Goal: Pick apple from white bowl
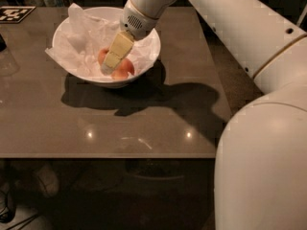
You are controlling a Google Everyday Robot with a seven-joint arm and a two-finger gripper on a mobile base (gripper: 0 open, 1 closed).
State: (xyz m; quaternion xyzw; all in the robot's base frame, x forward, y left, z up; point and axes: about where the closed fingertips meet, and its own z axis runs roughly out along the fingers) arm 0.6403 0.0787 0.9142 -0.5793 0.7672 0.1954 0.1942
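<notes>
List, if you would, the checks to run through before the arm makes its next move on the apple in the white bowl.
1. End effector is lowered inside the white bowl: ok.
2. Apple is visible, right beside the end effector: ok.
3. Apple is secured in the grasp: not yet.
4. Second apple, close on the other side, is clear of the grasp: cannot tell.
5. Bowl sits upright on the table, away from its edges: ok.
6. Paper lining is clear of the apple: cannot tell.
</notes>
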